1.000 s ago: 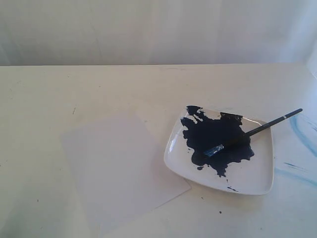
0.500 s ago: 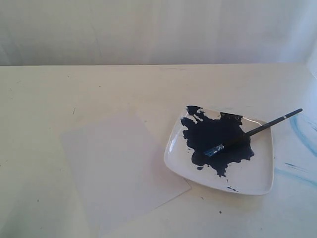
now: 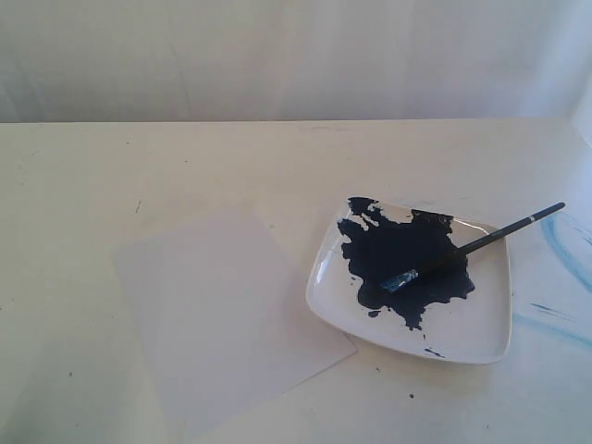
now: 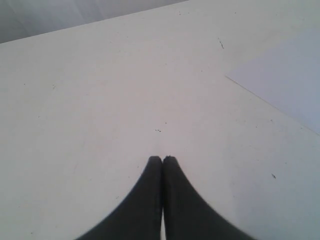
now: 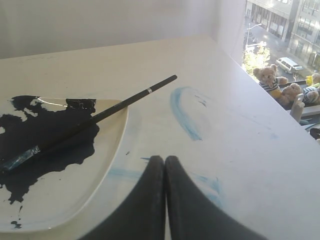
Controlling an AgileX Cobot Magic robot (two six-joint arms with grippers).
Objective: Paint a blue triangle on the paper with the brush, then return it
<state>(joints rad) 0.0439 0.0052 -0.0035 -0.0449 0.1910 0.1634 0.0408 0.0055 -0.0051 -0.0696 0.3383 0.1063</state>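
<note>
Tabletop point(image 3: 185, 166) under closed left gripper point(image 4: 162, 159), right gripper point(image 5: 165, 159)

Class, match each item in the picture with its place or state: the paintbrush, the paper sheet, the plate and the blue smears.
1. thin black-handled paintbrush
2. plain pale rectangular paper sheet
3. square white glossy plate
4. pale blue smears

A. blank, nothing painted yet
B. holds a dark-blue paint pool
C. tip in paint, handle over rim
D. streaked straight onto the white tabletop

Pairs: 1-C, 2-A, 3-B, 4-D
</note>
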